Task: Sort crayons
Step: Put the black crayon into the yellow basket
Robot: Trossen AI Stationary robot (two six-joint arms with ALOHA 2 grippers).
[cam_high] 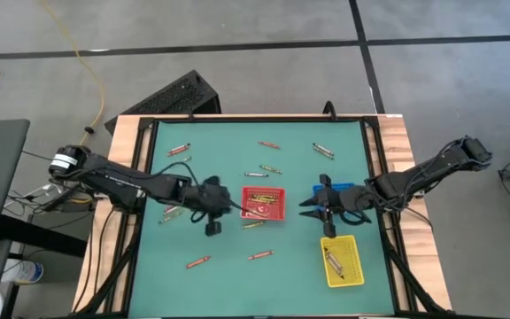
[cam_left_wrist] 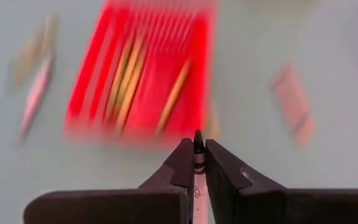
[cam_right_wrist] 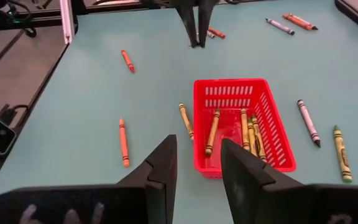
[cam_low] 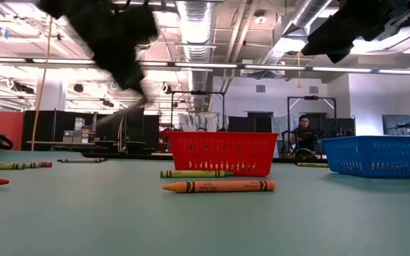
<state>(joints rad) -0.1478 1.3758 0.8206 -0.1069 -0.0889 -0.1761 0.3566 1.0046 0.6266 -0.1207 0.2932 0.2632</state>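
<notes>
Left end effector (cam_left_wrist: 195, 163) pinches a crayon (cam_left_wrist: 197, 186) just beside the red tray (cam_high: 263, 204) mid-surface. Right end effector (cam_right_wrist: 197, 163) hangs spread near the blue tray (cam_low: 379, 156); more crayons lie scattered around.

Light was bright and even, coming from long ceiling tubes (cam_low: 212, 66) seen in the low view. The green table (cam_high: 237, 239) showed only faint, soft shadows and no glare. The left wrist view was heavily smeared: the red tray (cam_left_wrist: 143, 68) and nearby crayons (cam_left_wrist: 35, 93) were streaks, its fingers (cam_left_wrist: 182, 165) sharp. In the low view both arms were dark, blurred silhouettes.
</notes>
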